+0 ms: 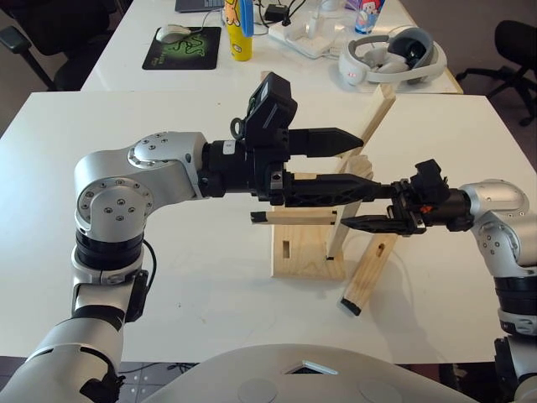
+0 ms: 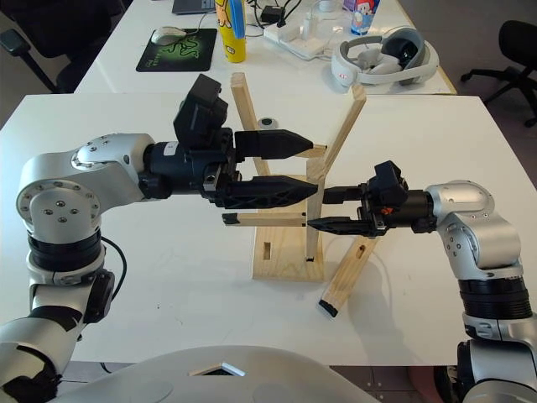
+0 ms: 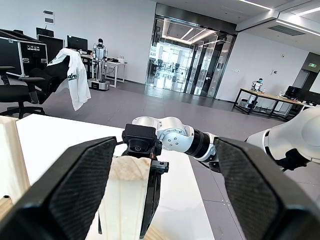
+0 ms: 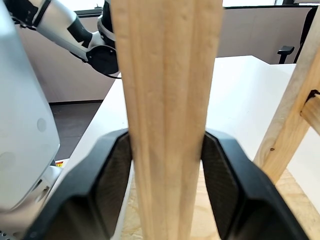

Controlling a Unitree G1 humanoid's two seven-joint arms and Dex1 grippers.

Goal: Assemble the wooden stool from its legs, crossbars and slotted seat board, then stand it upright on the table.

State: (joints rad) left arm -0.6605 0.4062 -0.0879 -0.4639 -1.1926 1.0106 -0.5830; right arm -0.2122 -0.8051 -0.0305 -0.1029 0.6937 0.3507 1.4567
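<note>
The slotted seat board [image 2: 281,252] lies flat on the white table [image 2: 126,294], with two long legs [image 2: 348,117] rising from it and tilting toward the back. A crossbar [image 2: 264,218] juts out level to the left. My right gripper [image 2: 317,210] is shut on an upright wooden leg [image 4: 167,100] above the board's right side, its pads [image 4: 112,180] pressed on both faces. Just above it, my left gripper [image 2: 315,165] is open, its fingers [image 3: 75,185] straddling the top of a wooden piece [image 3: 125,200] without touching it.
A loose leg [image 2: 348,273] with a black foot lies on the table to the right of the seat board. On the table behind stand a yellow bottle [image 2: 233,34], a mouse pad [image 2: 176,50] and a white headset [image 2: 386,54].
</note>
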